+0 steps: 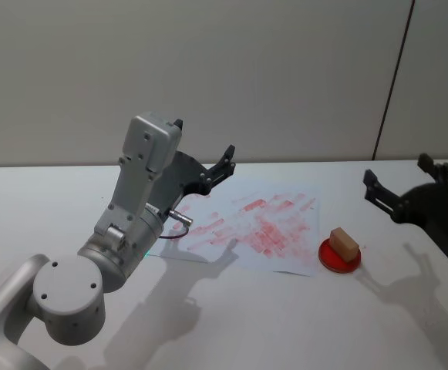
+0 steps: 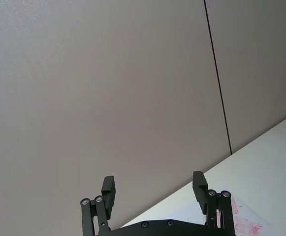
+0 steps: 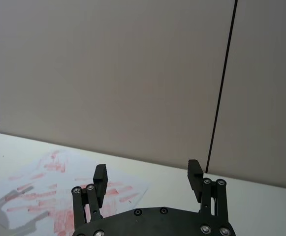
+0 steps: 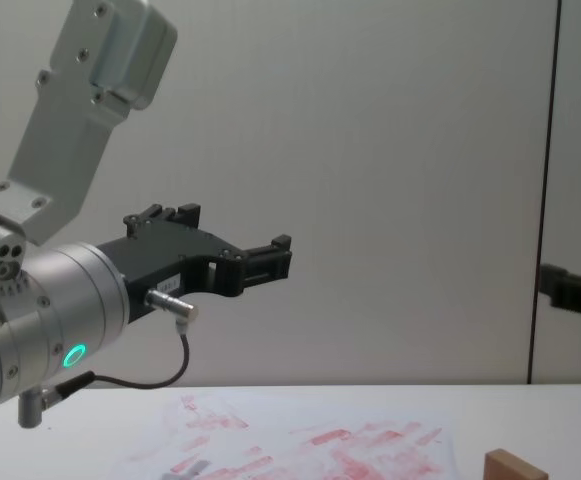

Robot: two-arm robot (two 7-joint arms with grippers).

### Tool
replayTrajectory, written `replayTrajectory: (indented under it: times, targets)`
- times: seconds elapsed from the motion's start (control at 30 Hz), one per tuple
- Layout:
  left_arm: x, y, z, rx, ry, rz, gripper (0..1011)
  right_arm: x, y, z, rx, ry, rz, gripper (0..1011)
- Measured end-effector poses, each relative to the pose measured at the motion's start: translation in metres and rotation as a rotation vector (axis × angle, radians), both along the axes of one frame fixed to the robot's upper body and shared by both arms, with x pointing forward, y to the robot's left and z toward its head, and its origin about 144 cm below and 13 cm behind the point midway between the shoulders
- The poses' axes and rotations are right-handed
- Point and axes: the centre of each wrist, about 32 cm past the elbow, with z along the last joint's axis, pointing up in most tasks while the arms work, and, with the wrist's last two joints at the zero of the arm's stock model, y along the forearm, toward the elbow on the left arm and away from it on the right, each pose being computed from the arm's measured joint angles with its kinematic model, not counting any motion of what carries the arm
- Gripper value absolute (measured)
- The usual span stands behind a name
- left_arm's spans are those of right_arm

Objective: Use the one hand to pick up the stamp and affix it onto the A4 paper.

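Left claw (image 1: 203,139) hangs spread over A4 paper (image 1: 270,231); right claw (image 1: 398,171) spread, near stamp (image 1: 344,243).

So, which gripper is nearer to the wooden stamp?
Right. The right gripper hangs just right of the stamp; the left gripper is raised at the A4 paper's left side.

Red pad (image 1: 335,267) on wht tbl (image 1: 285,324)
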Motion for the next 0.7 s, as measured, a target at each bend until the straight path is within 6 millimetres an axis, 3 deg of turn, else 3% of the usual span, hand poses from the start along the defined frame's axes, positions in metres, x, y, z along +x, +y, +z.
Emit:
replayTrajectory:
  times: [0.33, 0.7]
  targets:
    - [0.000, 0.000, 0.000, 0.000, 0.000, 0.000, 1001, -0.016, -0.028, -0.002, -0.030, 0.116, 0.007, 1001]
    - [0.000, 0.000, 0.000, 0.000, 0.000, 0.000, 1002, -0.019, -0.039, -0.005, -0.094, 0.227, 0.057, 1001]
